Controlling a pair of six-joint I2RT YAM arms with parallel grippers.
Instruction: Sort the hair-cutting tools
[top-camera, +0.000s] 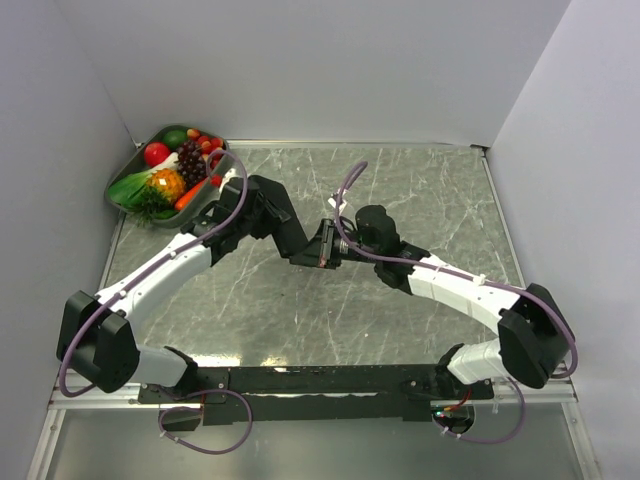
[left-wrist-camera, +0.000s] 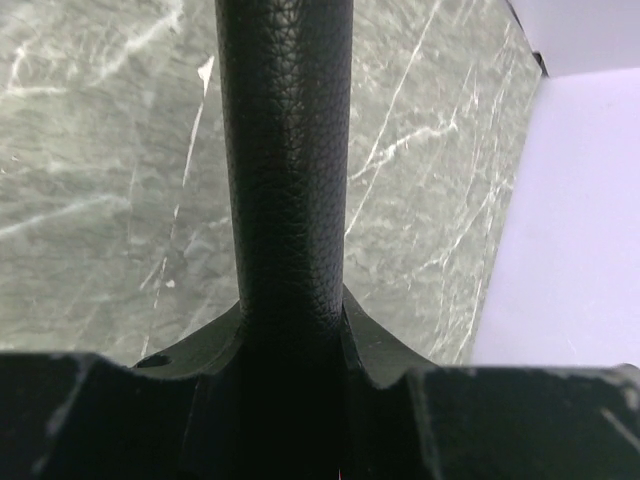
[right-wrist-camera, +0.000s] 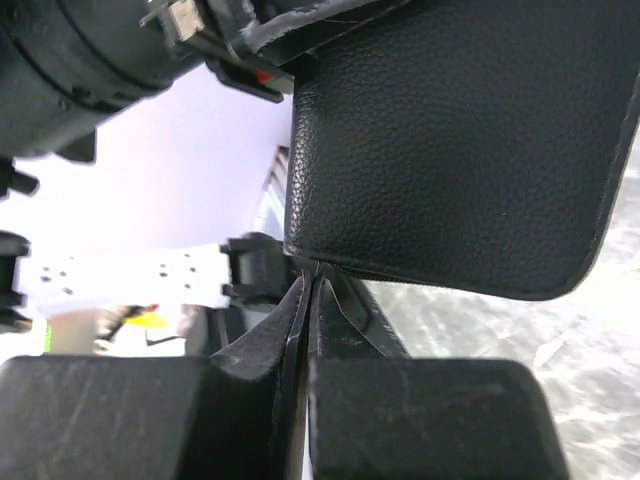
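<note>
A table (top-camera: 430, 200) with a grey-green, marble-patterned top veined in white fills the middle of the top view. Plain pale walls close it in: a back wall (top-camera: 330, 60) across the top of the frame, a left wall (top-camera: 45, 180) and a right wall (top-camera: 590, 170) along the sides. The light is soft and even.

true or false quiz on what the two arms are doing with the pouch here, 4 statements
1. The left gripper hangs empty. False: it clamps the black pouch.
2. The right gripper is shut on a thin edge of the black pouch. True.
3. The fruit tray sits in the far right corner. False: it is in the far left corner.
4. The table has a marbled grey top. True.
</note>
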